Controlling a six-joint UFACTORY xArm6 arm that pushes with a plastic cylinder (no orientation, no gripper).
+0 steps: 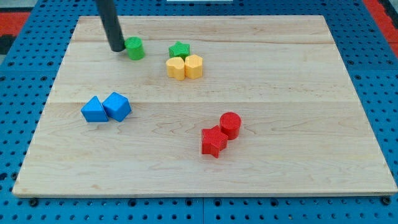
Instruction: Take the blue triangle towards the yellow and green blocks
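My tip (117,48) rests on the board near the view's top left, just left of a green cylinder-like block (135,48) and almost touching it. A green star (179,50) sits to its right, with a yellow heart-like block (176,68) and a yellow hexagon block (194,66) pressed together just below it. Two blue blocks lie touching at the view's left middle: the blue triangle (94,110) on the left and a blue cube-like block (117,106) on the right. My tip is well above both blue blocks.
A red cylinder (230,124) and a red star (213,142) touch each other at the lower middle. The wooden board (298,93) lies on a blue pegboard surface (373,37).
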